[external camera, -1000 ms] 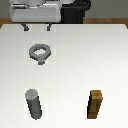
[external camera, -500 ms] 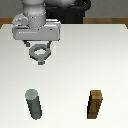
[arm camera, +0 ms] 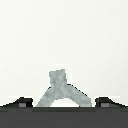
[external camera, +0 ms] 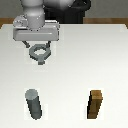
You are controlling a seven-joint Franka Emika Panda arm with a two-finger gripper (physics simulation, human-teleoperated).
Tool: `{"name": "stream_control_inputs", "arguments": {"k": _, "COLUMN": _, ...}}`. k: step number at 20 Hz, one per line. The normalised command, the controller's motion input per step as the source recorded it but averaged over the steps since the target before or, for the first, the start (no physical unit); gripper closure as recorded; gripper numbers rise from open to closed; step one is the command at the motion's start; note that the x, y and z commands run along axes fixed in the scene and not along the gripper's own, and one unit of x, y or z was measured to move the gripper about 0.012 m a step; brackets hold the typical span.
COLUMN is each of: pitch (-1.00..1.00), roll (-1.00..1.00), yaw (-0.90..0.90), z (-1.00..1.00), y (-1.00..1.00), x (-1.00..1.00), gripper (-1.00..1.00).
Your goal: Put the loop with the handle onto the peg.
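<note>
MOVED: arm has come down over the loop with the handle [external camera: 40, 53] since 0.5 s ago | PINCER [external camera: 38, 46]: spread, 1 finger each side of the ring, not pinching | LEFT→RIGHT: peg [external camera: 34, 104], wooden block [external camera: 96, 105], both well apart from loop on bench [external camera: 110, 60] | RISK: off-centre closing may skid or twist the ring.

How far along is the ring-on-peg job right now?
Early stage. Done: the end effector is positioned over the loop with the handle, fingers either side. In hand: the grasp; it has not closed yet, and the loop appears to lie on the table. Left: lift, carry to the peg, which stands bare, and lower the loop on.
</note>
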Motion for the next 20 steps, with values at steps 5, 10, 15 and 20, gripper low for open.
{"name": "stream_control_inputs", "arguments": {"k": 5, "pitch": 0.00, "roll": 0.00, "yaw": 0.00, "z": -0.40, "y": 0.00, "x": 0.40, "gripper": -1.00}}
{"name": "stream_control_inputs", "arguments": {"k": 10, "pitch": 0.00, "roll": 0.00, "yaw": 0.00, "z": 0.00, "y": 0.20, "x": 0.20, "gripper": -1.00}}
{"name": "stream_control_inputs", "arguments": {"k": 15, "pitch": 0.00, "roll": 0.00, "yaw": 0.00, "z": -0.20, "y": 0.00, "x": 0.00, "gripper": -1.00}}
{"name": "stream_control_inputs", "arguments": {"k": 20, "pitch": 0.00, "roll": 0.00, "yaw": 0.00, "z": -0.20, "y": 0.00, "x": 0.00, "gripper": -1.00}}
